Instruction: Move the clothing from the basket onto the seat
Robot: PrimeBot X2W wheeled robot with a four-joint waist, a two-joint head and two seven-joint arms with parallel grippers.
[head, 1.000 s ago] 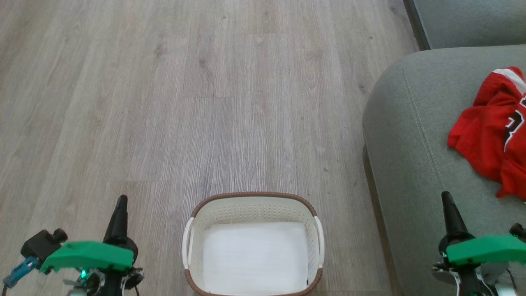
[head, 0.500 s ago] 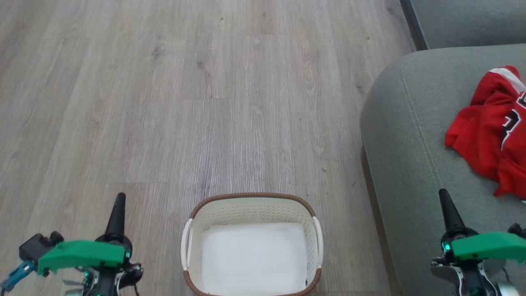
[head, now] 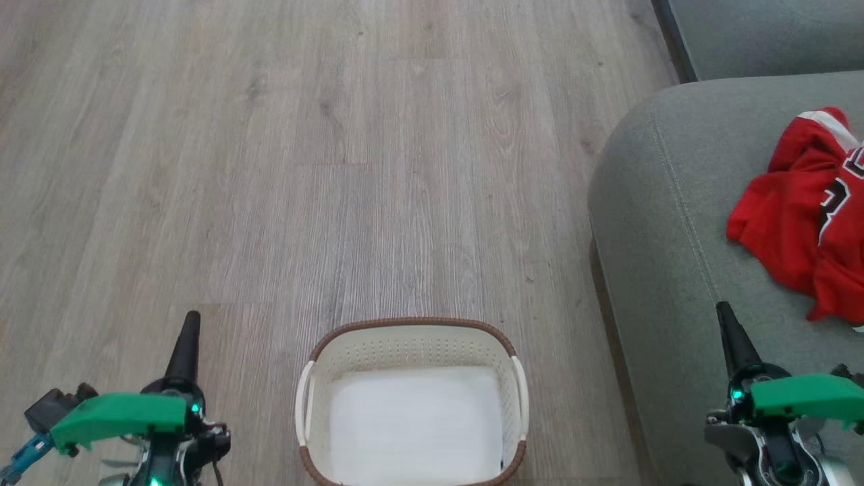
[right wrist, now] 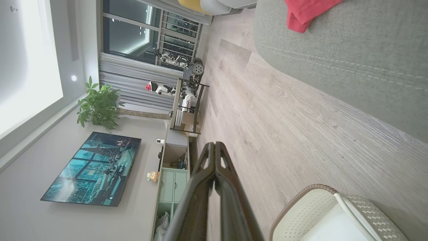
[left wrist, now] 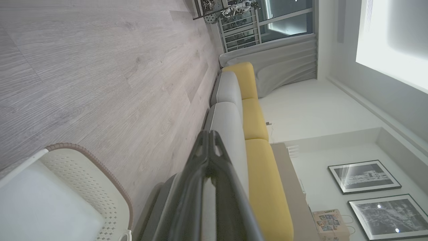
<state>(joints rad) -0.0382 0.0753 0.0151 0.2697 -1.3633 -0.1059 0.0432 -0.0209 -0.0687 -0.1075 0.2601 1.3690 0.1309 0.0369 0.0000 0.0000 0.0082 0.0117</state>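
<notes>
Left gripper [head: 191,320] and right gripper [head: 723,312] clenched, holding nothing.
Each pair of dark fingers is pressed tip to tip and touches nothing, one on either side of the basket [head: 412,322] on the floor [head: 337,169]. The red clothing [head: 796,223] lies crumpled on the grey seat [head: 661,216], apart from the right gripper.

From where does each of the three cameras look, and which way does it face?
Head view: on the head, facing down at wooden floor; left gripper and right gripper at bottom.
Left wrist view: on that wrist, along shut fingers toward a grey-and-yellow sofa.
Right wrist view: likewise along shut fingers, toward a wall television.
All share the oval cream perforated plastic basket.
</notes>
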